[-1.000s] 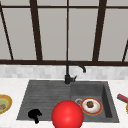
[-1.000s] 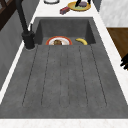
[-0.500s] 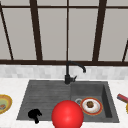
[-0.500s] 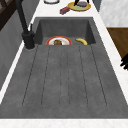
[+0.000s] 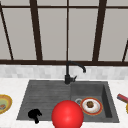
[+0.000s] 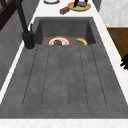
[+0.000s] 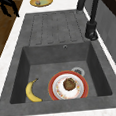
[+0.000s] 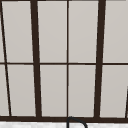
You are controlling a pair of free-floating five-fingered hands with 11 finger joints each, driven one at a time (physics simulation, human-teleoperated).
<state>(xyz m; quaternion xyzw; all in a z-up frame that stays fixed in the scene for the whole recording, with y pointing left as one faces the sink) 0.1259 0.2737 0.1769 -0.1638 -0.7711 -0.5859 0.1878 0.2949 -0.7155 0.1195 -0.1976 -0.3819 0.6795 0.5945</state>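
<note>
Note that the red ball (image 5: pixel 67 115) in your front view is cut off by the bottom edge and hides the basin's front, banana included. The hand (image 6: pixel 124 62) in your left side view is cropped at the right edge; its finger pose cannot be read. The yellow bowl (image 5: pixel 4 103) is cut by the left edge, its contents too small to identify. The faucet (image 8: pixel 76 121) shows just its arch in the upper view.

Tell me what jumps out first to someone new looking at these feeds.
A big red ball fills the front view's lower middle, before the sink. In the basin, a red-rimmed plate holding a brown lump lies beside a banana. The left hand, fingers curled down, hovers at the draining board's front edge.
</note>
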